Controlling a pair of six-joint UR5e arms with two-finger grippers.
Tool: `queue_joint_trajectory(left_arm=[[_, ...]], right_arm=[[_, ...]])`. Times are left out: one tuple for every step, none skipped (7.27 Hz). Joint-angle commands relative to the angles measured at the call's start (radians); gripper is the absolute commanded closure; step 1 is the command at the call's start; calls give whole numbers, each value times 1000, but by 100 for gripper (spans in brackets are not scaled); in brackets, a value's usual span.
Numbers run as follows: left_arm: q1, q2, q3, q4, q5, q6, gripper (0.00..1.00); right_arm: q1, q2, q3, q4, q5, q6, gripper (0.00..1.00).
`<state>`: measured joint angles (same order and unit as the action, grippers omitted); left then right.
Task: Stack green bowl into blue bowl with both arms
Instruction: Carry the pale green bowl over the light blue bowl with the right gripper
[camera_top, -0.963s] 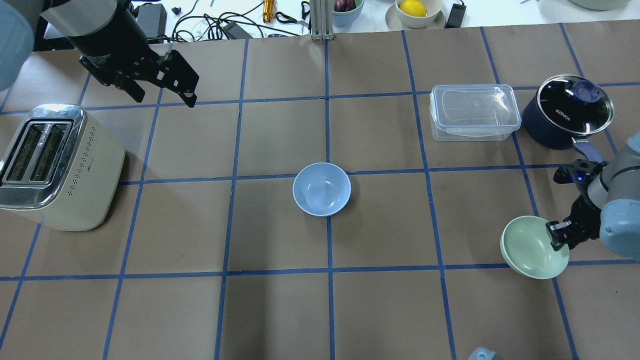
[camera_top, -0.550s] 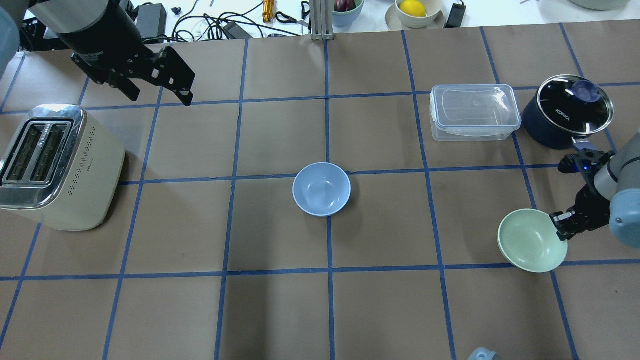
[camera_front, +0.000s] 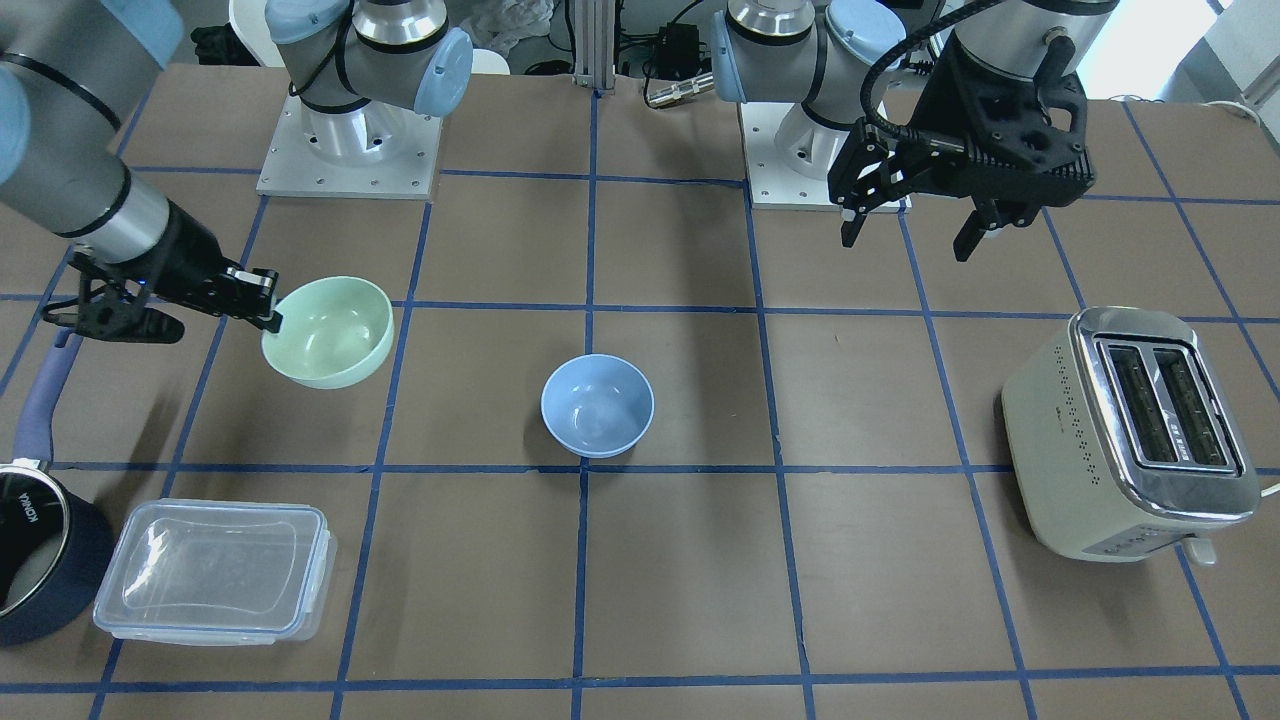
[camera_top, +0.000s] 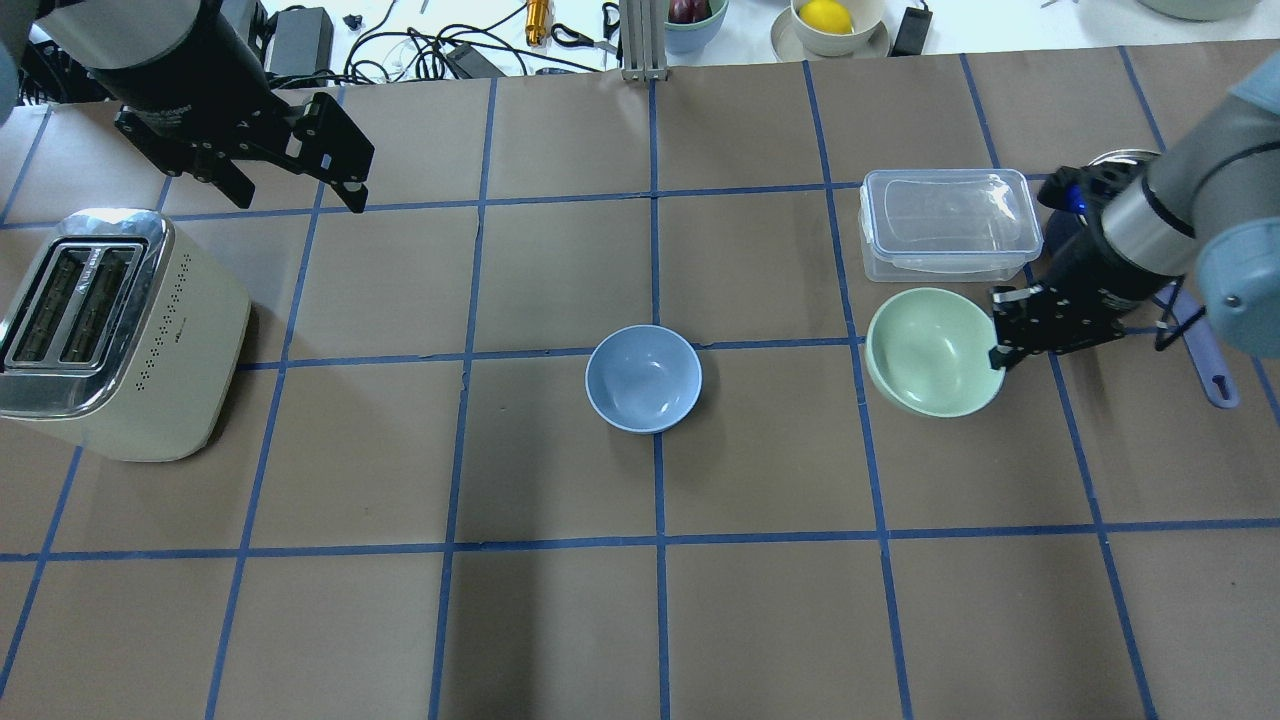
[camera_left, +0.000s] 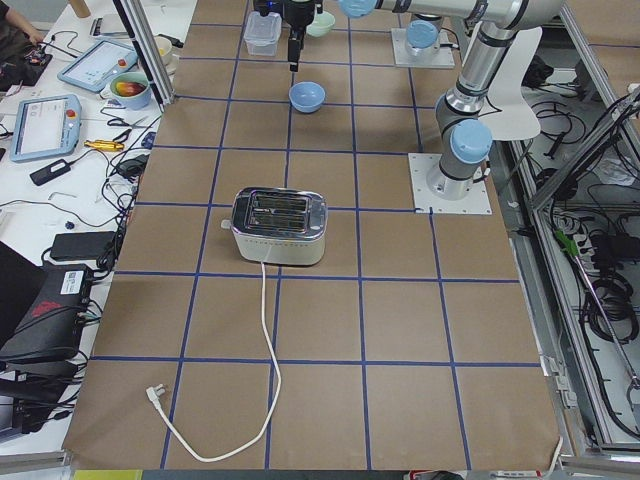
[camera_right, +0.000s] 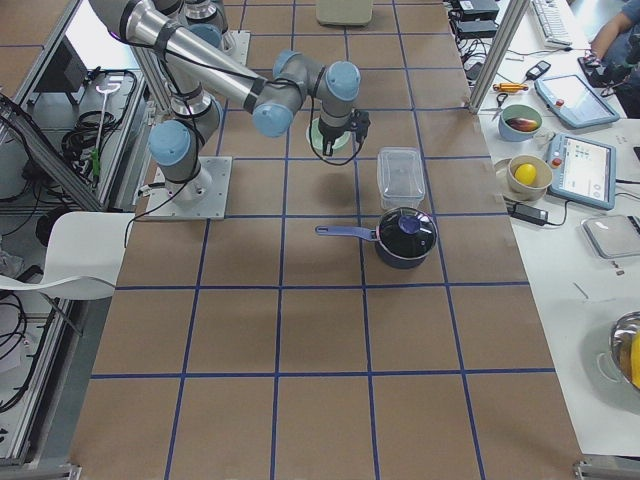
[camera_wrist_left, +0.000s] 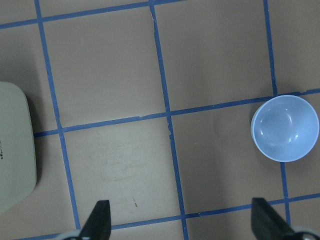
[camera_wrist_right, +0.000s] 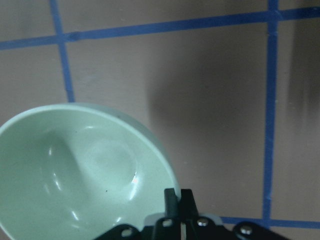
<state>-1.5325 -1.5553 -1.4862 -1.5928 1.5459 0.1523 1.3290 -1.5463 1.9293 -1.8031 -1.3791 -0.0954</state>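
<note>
My right gripper (camera_top: 1000, 345) is shut on the rim of the pale green bowl (camera_top: 932, 351) and holds it above the table, tilted a little, to the right of the blue bowl (camera_top: 643, 378). The pinch on the green bowl (camera_wrist_right: 75, 165) shows in the right wrist view, and the bowl (camera_front: 330, 330) is also in the front view. The blue bowl (camera_front: 597, 405) sits upright and empty at the table's middle. My left gripper (camera_top: 290, 190) hangs open and empty high at the far left, with the blue bowl (camera_wrist_left: 285, 128) in its wrist view.
A cream toaster (camera_top: 110, 335) stands at the left. A clear lidded container (camera_top: 948, 222) and a dark saucepan (camera_front: 40, 545) with a blue handle sit just beyond the green bowl. Cables and bowls lie past the table's far edge.
My right arm has carried the green bowl up and toward the table's middle, from near the right edge to beside the clear container. The left gripper drifted slightly left.
</note>
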Motion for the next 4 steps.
queue_joint_trajectory(left_arm=[[-1,1,3,2,-1,-23,0],[-1,9,3,1,6,-23,0],[-1,15,-3,1,2,-23,0],[-1,14,-5,1,0,-25,0]], right_arm=[[270,101,-105,-64,14,378,100],[347,154,-143,-65,29,419,100],[404,191,-159,-79,117,480,100],[442,205,-159,-112,114,534,100]])
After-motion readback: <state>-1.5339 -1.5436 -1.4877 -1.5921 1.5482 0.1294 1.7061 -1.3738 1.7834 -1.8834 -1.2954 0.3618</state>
